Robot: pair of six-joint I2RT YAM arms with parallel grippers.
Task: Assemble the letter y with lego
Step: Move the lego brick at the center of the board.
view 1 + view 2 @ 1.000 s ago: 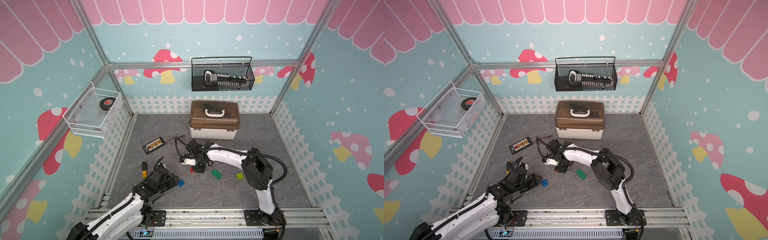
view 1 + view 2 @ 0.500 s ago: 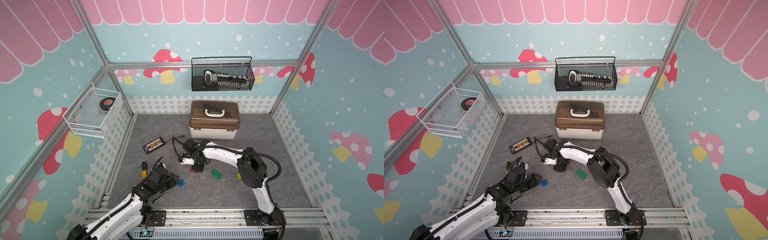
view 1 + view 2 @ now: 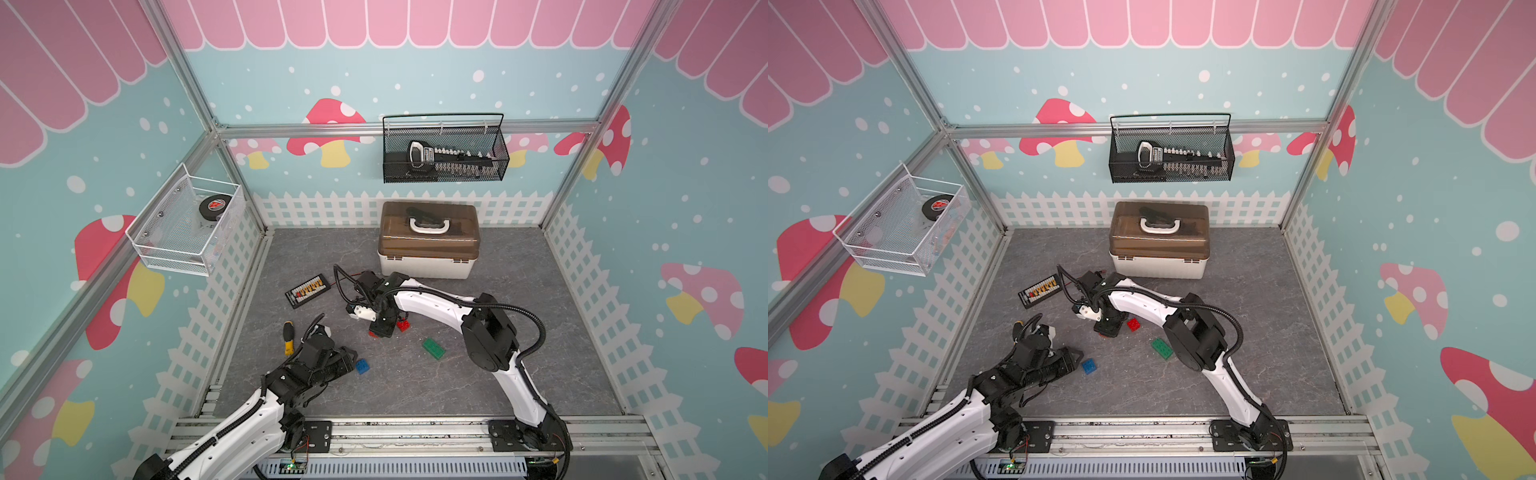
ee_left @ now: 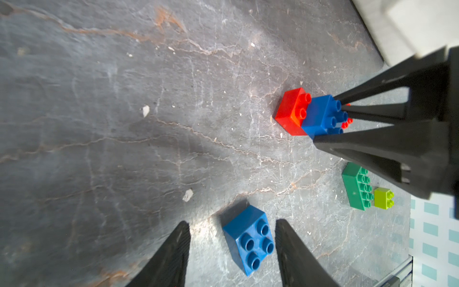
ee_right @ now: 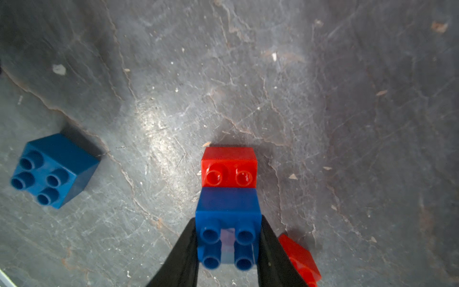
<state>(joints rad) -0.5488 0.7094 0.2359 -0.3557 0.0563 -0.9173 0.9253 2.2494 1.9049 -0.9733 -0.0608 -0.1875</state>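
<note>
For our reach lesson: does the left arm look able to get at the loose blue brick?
Probably yes: the left gripper, jaws open, is just short of the loose blue brick on bare floor; the right gripper, opening around the stacked blue brick, stands clear.

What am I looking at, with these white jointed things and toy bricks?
They are two robot arms, each ending in a two-fingered gripper. The wide pictures look down from overhead; the close-ups come from cameras on the wrists. On the grey floor lie a spare red brick, a long green brick and a lime brick. The left gripper stands open just short of a loose blue brick, not touching it. The right gripper is opening around a stacked blue brick sitting on a lower red brick.
</note>
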